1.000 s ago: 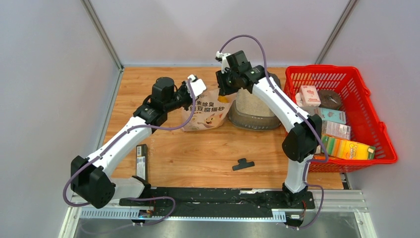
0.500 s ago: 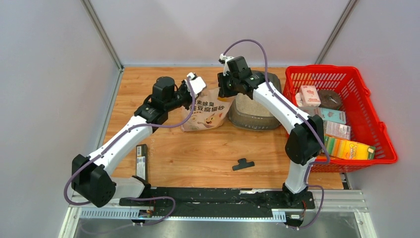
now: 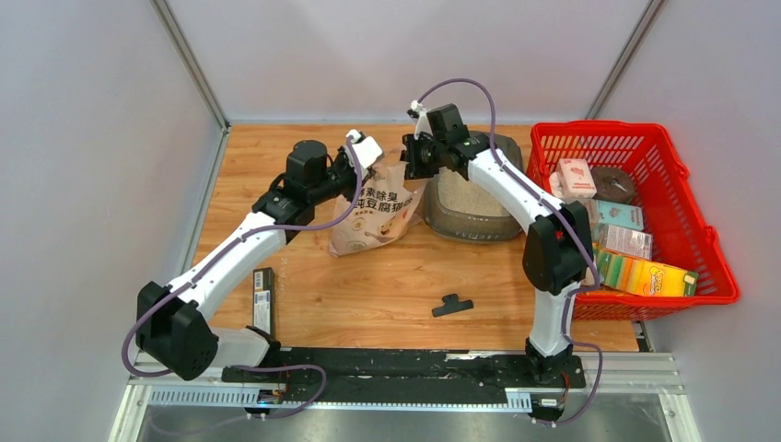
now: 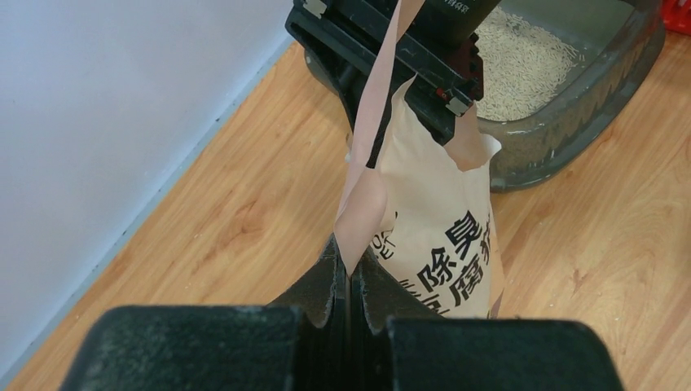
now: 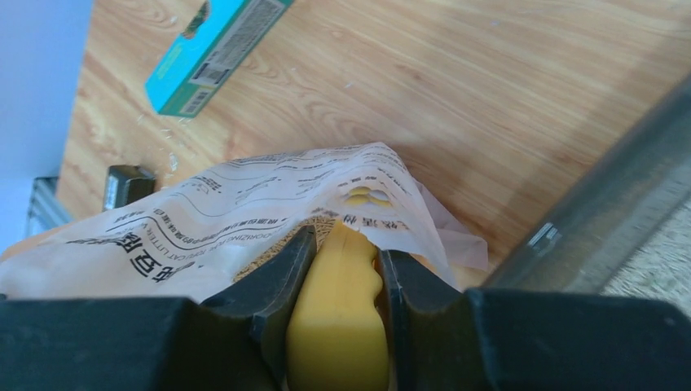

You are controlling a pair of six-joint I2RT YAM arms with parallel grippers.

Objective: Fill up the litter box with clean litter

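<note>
The litter box, a dark grey tray, stands right of the printed litter bag and holds clean litter. My left gripper is shut on a strip of the bag's torn top edge and holds the bag up. In the left wrist view the left gripper pinches that pink strip, with the bag beyond it and the litter in the litter box. My right gripper is shut on a yellow scoop at the bag's mouth. The scoop's head is hidden inside the bag.
A red mesh basket with several boxes stands at the right. A small black part lies on the wood near the front. A flat dark box lies at the front left. A teal box shows in the right wrist view.
The right gripper with the scoop has moved slightly lower at the bag's mouth. The bag has tilted, its bottom swinging left. The left gripper has shifted slightly.
</note>
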